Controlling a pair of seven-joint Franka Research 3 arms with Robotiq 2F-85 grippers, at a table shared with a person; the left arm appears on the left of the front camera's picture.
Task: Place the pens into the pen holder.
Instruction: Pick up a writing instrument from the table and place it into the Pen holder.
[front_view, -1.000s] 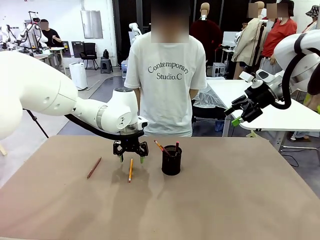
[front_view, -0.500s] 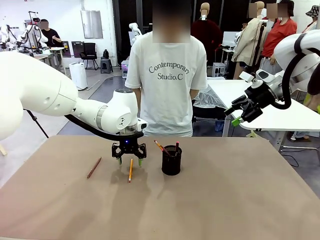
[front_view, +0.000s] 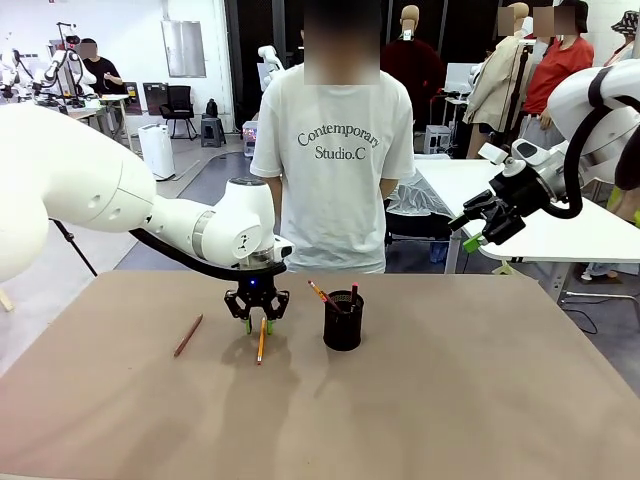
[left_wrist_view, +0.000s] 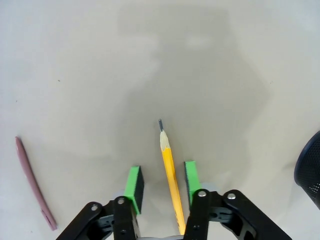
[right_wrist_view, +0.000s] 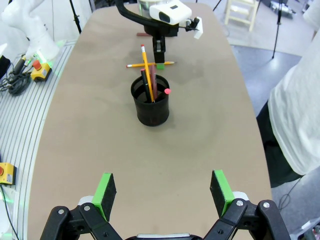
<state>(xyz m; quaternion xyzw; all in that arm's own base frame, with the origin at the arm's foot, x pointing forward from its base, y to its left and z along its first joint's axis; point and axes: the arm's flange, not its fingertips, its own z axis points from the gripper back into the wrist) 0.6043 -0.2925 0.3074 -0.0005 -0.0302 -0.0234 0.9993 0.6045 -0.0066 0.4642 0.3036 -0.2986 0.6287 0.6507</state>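
Light is bright and even, falling from overhead. In my left wrist view the table washes out to a pale grey. A broad, soft-edged shadow spreads ahead of the left gripper, and the pencil between its pads is sharp to the tip. From the front, faint soft shadows lie on the camera side of that gripper, and the white arm behind it is nearly blown out. In my right wrist view, beyond the right gripper, the holder looks crisp. The table edges bow outward from the wide lens.
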